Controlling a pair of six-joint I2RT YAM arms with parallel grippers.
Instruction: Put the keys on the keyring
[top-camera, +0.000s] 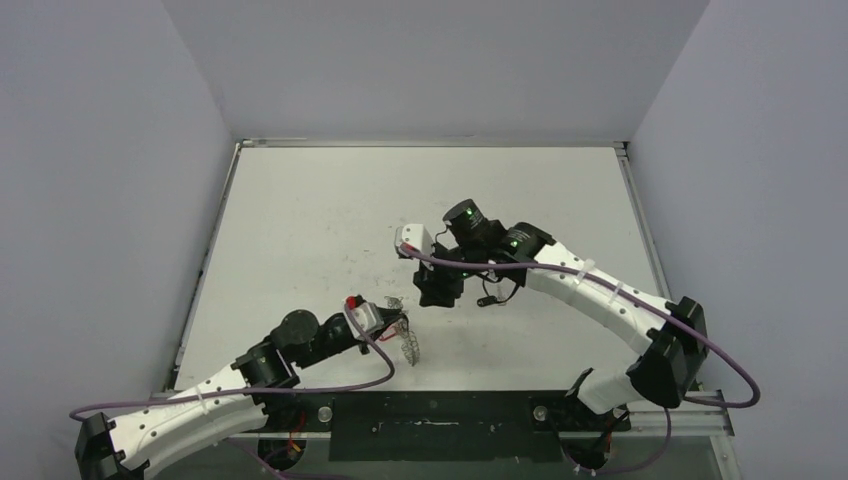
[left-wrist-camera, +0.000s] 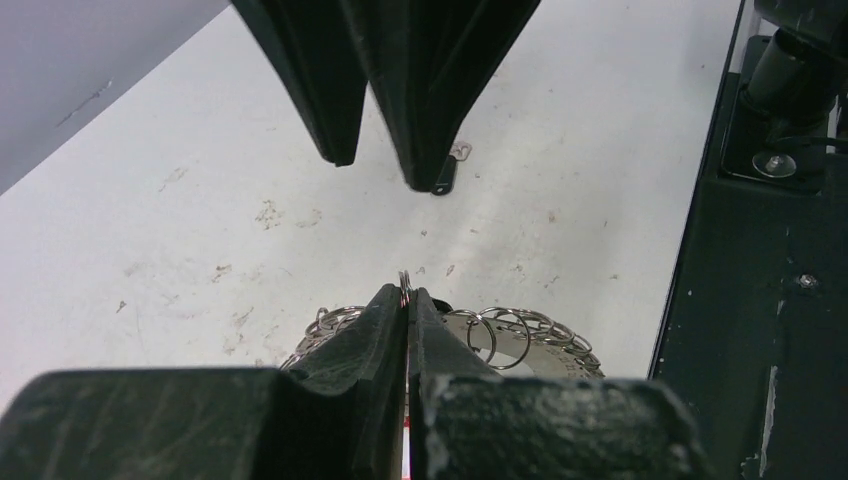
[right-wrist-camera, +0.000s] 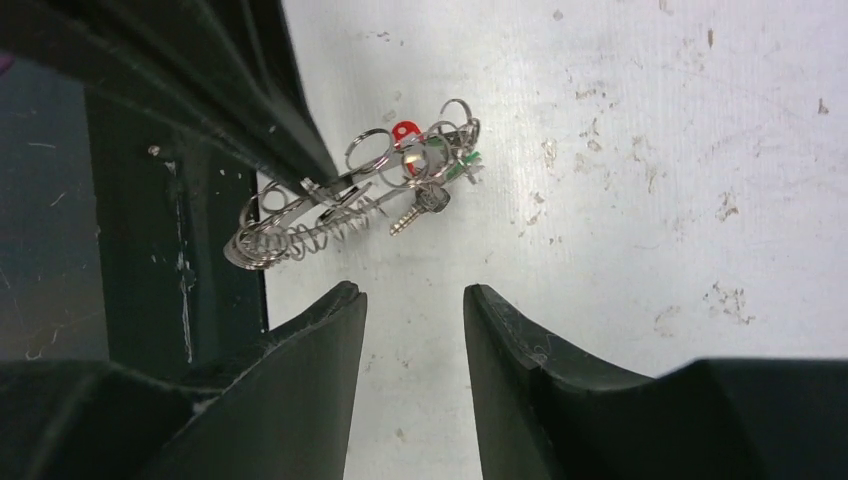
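Left hand (left-wrist-camera: 405, 300) is squeezed tight on the keyring (right-wrist-camera: 300, 232), pinching a thin loop of its frilly edge, near the front of the tabletop (top-camera: 300, 220). From the right wrist the ring looks almost edge-on, with its long axis running lower left to upper right and the green tag (right-wrist-camera: 468, 165) at the upper end. One key (right-wrist-camera: 420, 208) dangles by the tag, blade pointing down-left. Right hand (right-wrist-camera: 412, 292) is partly spread and holding nothing, with the other key (left-wrist-camera: 452, 170) on the tabletop well below its fingertips.
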